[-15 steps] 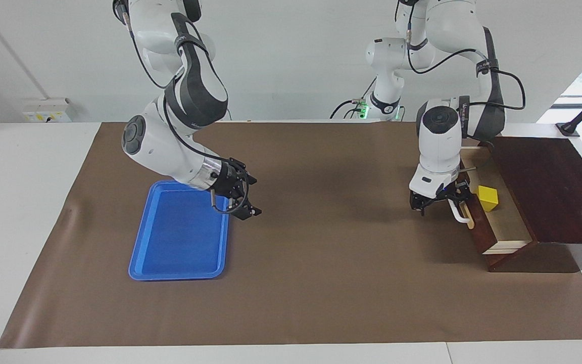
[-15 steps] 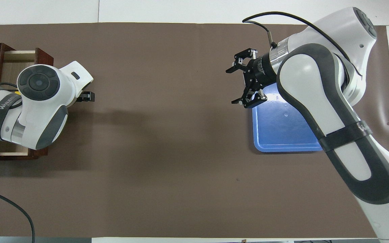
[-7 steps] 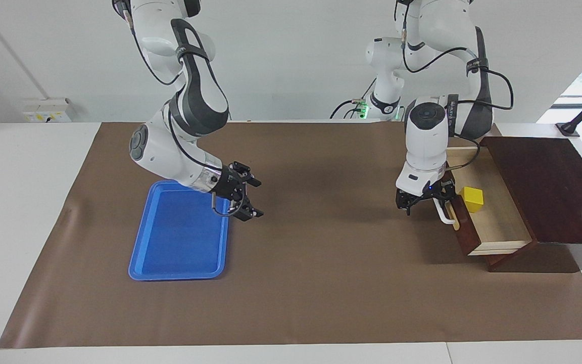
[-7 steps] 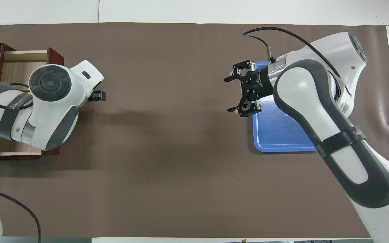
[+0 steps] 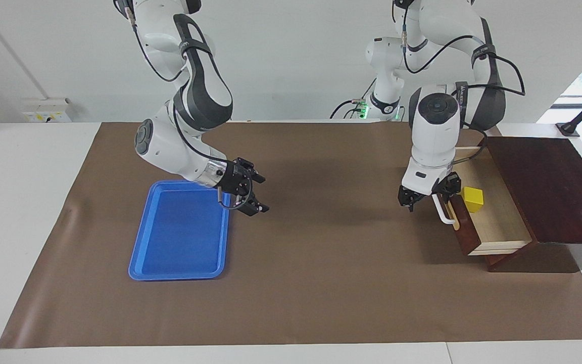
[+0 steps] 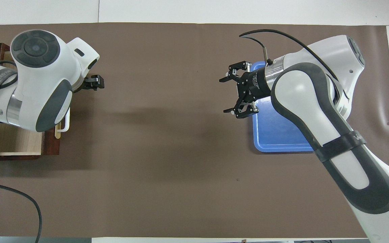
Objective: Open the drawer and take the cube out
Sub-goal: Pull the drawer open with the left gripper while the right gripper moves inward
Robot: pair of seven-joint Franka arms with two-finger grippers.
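The cube [image 5: 473,198] is sitting in the pulled-out drawer [image 5: 493,222], just inside the drawer front and close to the white handle [image 5: 443,214]. The left gripper [image 5: 425,194] is hanging beside that handle with its jaws apart and empty, so the cube is lying just past the drawer front from it. The right gripper [image 5: 253,193], jaws also apart, is hovering by the blue tray [image 5: 177,237], well apart, making the left arm the nearer one.

- Both arms [image 5: 190,101] have glossy white shells with dark grey curved panels.
- Round dark grey caps [image 6: 32,50] cover the joints.
- Black cables [image 5: 493,76] loop along the links.
- Black skeletal grippers [image 5: 251,194] sit on silver wrist rings [image 6: 275,67].
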